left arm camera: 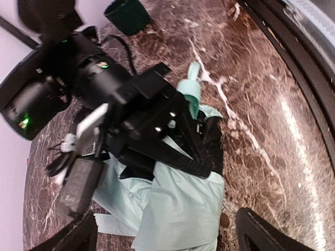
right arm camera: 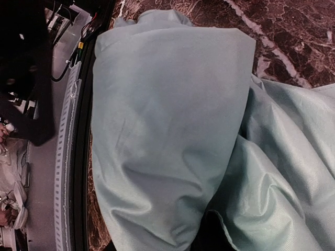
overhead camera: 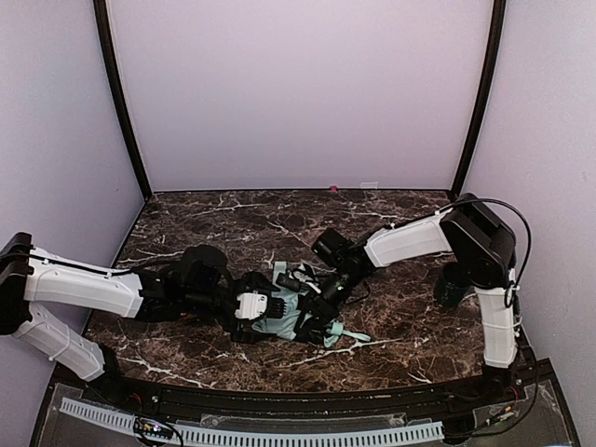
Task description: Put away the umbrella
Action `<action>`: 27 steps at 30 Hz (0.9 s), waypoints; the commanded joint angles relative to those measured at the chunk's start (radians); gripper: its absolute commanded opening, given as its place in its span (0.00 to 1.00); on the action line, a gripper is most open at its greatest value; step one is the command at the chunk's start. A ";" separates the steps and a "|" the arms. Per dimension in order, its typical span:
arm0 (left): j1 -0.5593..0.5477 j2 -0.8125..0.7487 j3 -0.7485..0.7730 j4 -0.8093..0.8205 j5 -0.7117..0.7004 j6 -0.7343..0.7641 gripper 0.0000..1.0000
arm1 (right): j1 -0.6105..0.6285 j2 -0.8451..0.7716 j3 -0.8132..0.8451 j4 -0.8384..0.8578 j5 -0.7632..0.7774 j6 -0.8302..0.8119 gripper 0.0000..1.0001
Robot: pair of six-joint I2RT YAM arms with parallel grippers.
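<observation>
The umbrella point(overhead camera: 291, 315) lies collapsed near the table's front centre, pale mint fabric bunched, with its handle and strap point(overhead camera: 348, 333) toward the right. My left gripper point(overhead camera: 266, 311) is open, and its fingers point(left arm camera: 260, 234) stand on either side of the fabric bundle point(left arm camera: 180, 206). My right gripper point(overhead camera: 322, 296) is down on the umbrella from the right. In the left wrist view its black fingers point(left arm camera: 194, 159) meet at the tips on the fabric, just below the mint handle point(left arm camera: 190, 89). In the right wrist view fabric point(right arm camera: 167, 120) fills the frame and hides the fingers.
A dark green cup point(overhead camera: 451, 285) stands at the right beside the right arm's base, and it also shows in the left wrist view point(left arm camera: 128, 14). A black rail point(overhead camera: 307, 402) runs along the table's front edge. Lilac walls close in the back and both sides.
</observation>
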 commanded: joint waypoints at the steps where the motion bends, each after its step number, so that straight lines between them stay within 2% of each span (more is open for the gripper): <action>1: -0.048 0.106 -0.001 0.043 -0.097 0.169 0.98 | -0.008 0.125 -0.032 -0.265 0.159 -0.025 0.00; 4: -0.062 0.209 0.010 0.116 -0.158 0.209 0.98 | -0.011 0.121 -0.021 -0.275 0.154 -0.036 0.00; 7: -0.069 0.267 0.062 0.028 -0.139 0.180 0.95 | -0.028 0.117 -0.012 -0.271 0.154 -0.020 0.01; 12: -0.083 0.331 0.112 -0.090 -0.099 0.081 0.81 | -0.071 0.095 -0.016 -0.204 0.121 0.039 0.08; 14: -0.084 0.356 0.123 -0.127 -0.105 0.053 0.68 | -0.077 0.073 -0.013 -0.200 0.120 0.045 0.15; 15: -0.084 0.367 0.132 -0.155 -0.105 0.043 0.57 | -0.082 0.055 -0.014 -0.196 0.123 0.050 0.18; 17: -0.084 0.390 0.153 -0.210 -0.102 0.024 0.49 | -0.103 0.007 -0.022 -0.180 0.138 0.067 0.28; 20: -0.084 0.424 0.191 -0.282 -0.091 0.005 0.42 | -0.148 -0.108 -0.056 -0.130 0.169 0.111 0.44; 22: -0.084 0.453 0.225 -0.334 -0.070 -0.014 0.39 | -0.174 -0.184 -0.086 -0.094 0.188 0.139 0.51; 27: -0.078 0.531 0.298 -0.437 -0.022 -0.070 0.39 | -0.211 -0.389 -0.159 -0.022 0.359 0.180 0.56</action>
